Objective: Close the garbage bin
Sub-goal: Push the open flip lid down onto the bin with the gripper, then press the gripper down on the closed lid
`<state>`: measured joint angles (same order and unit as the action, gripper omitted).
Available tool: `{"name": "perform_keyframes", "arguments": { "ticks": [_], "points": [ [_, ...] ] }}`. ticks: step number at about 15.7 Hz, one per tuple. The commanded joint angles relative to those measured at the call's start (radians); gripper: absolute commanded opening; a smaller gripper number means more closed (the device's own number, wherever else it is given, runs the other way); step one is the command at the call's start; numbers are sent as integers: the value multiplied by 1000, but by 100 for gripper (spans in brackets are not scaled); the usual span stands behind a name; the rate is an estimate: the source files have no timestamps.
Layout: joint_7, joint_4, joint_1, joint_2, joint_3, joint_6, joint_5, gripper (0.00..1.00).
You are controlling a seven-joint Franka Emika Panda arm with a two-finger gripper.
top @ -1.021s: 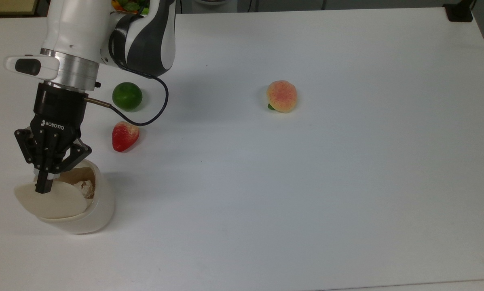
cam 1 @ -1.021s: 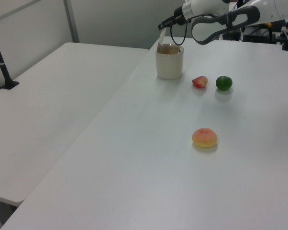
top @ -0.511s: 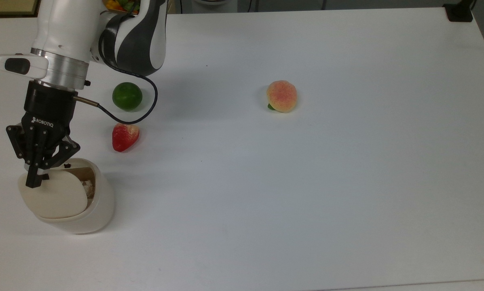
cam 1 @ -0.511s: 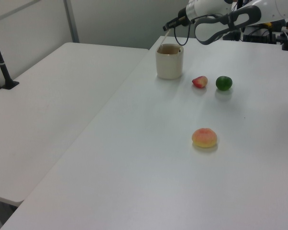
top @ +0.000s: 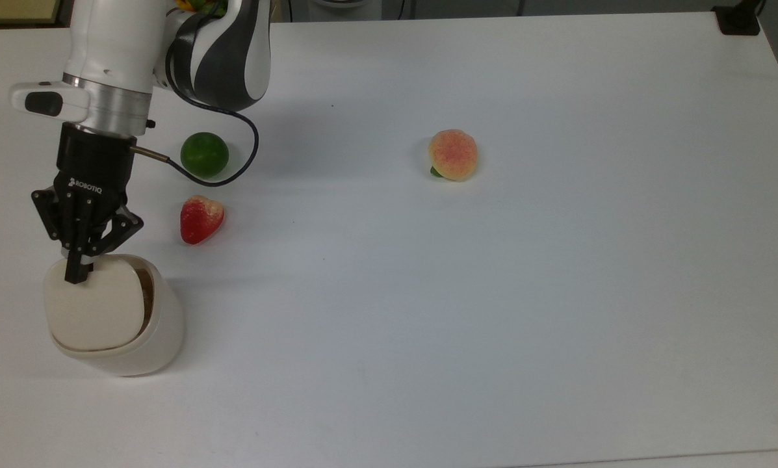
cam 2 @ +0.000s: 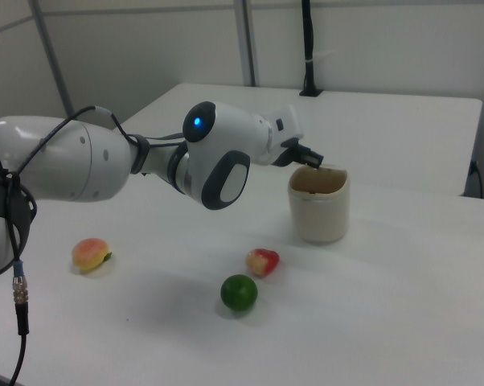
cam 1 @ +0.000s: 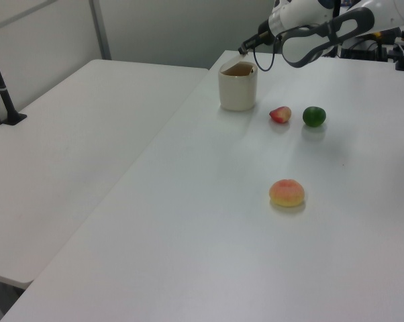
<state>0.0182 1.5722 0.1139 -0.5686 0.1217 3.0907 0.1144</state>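
Near the top view's left edge, on the white matte table, stands one cream-white plastic garbage bin, a rounded-square cylinder, upright with its long axis vertical. Its flat hinged lid is still tilted up over the mouth, with a narrow dark gap along the top view's right side. One black two-finger gripper points down onto the lid's far corner, fingers drawn together and touching it. Three fruits lie apart on the table: one red strawberry just beside the bin, one green lime beyond it, one orange-pink peach well apart. A second white table adjoins; grey panel walls stand behind
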Motion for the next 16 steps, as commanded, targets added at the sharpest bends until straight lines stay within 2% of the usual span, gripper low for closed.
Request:
{"name": "perform_keyframes", "arguments": {
  "ticks": [1,16],
  "points": [
    [29,132,-2,76,-4,-4,1,2],
    [82,146,9,30,-4,-7,1,2]
  ]
}}
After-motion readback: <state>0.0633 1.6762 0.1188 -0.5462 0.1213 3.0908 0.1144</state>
